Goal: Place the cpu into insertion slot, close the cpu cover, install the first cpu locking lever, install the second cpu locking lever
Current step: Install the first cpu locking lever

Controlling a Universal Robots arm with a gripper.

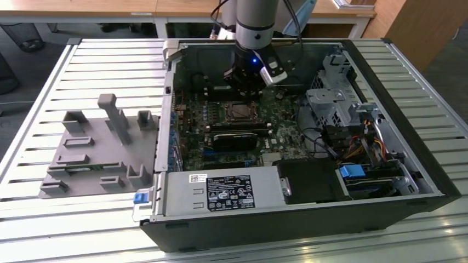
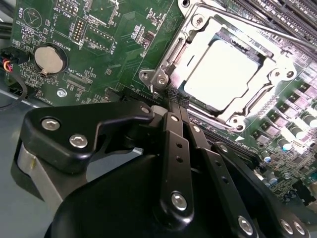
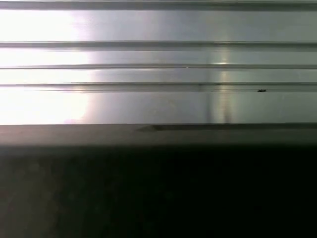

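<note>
In the exterior view, the gripper (image 1: 247, 86) hangs inside the open computer case (image 1: 409, 164), just above the insertion slot (image 1: 238, 112). In the second wrist view, the cpu (image 2: 225, 70) lies seated in the slot just beyond the jaws, under the lowered cpu cover (image 2: 277, 69). The jaws look narrowed together, seemingly holding nothing. The first wrist view shows ribbed metal worktop (image 3: 158, 54).
</note>
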